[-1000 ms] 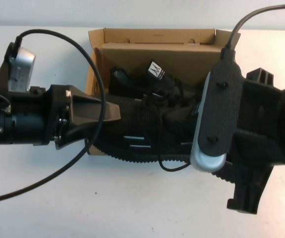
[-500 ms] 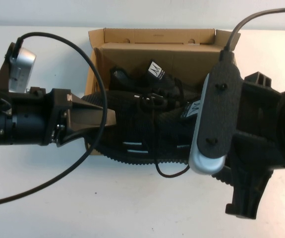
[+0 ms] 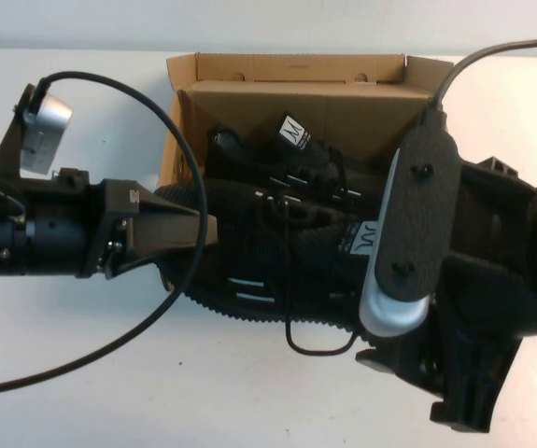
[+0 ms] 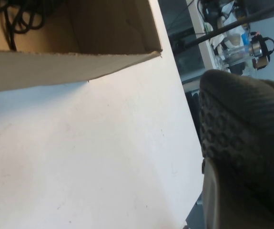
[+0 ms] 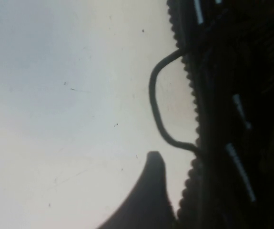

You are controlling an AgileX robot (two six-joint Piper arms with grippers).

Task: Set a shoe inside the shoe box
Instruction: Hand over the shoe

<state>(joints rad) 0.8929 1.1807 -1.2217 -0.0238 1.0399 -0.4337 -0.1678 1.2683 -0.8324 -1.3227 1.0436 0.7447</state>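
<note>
A black knit shoe [image 3: 277, 271] hangs lengthwise over the front wall of the brown cardboard shoe box [image 3: 296, 70]. My left gripper [image 3: 207, 229] is shut on its toe; in the left wrist view the toe [image 4: 246, 129] presses against one finger [image 4: 218, 200]. My right gripper [image 3: 380, 313] is at the heel end, mostly hidden under its wrist camera. It is open: one finger [image 5: 148, 191] stands just clear of the ribbed sole edge [image 5: 189, 119]. A lace loop [image 3: 319, 341] dangles below the shoe. A second identical shoe [image 3: 291, 140] lies inside the box.
The box's lid flap [image 3: 287, 67] stands open at the back. The white table [image 3: 156, 392] stretches out in front of and beside the box. The left arm's cable [image 3: 170, 121] arcs over the box's left side.
My left gripper has closed on the toe. My right gripper has opened off the heel. The shoe has settled slightly lower and its tongue label now shows.
</note>
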